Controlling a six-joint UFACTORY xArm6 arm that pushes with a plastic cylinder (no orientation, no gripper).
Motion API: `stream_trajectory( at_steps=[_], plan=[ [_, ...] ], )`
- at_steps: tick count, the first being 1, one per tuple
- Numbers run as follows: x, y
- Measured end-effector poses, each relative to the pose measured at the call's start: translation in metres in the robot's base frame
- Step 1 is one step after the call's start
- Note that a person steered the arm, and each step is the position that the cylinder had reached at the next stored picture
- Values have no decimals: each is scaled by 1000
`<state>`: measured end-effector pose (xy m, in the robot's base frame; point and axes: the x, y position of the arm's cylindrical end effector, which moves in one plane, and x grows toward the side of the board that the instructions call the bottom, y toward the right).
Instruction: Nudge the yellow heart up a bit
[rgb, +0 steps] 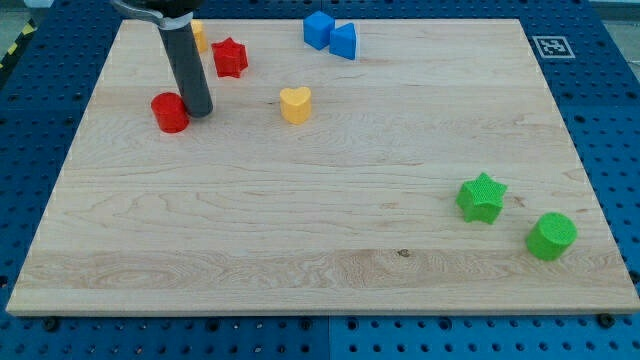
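Observation:
The yellow heart (295, 104) lies on the wooden board toward the view's top, left of centre. My tip (199, 110) rests on the board well to the heart's left, about level with it. The rod rises from there to the view's top left. A red cylinder (170, 112) sits just left of my tip, touching or nearly touching it. A red star (230, 57) lies above and between my tip and the heart.
A yellow block (199, 36) is partly hidden behind the rod at the top left. A blue cube (319, 29) and a blue triangle (343, 41) sit at the top centre. A green star (481, 197) and a green cylinder (551, 236) lie at the bottom right.

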<state>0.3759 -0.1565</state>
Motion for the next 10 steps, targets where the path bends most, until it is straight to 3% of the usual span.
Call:
stream_trajectory(
  at_steps=[3,5,7,10],
  plan=[
    [9,2],
    [26,106],
    [50,139],
    [3,139]
  ],
)
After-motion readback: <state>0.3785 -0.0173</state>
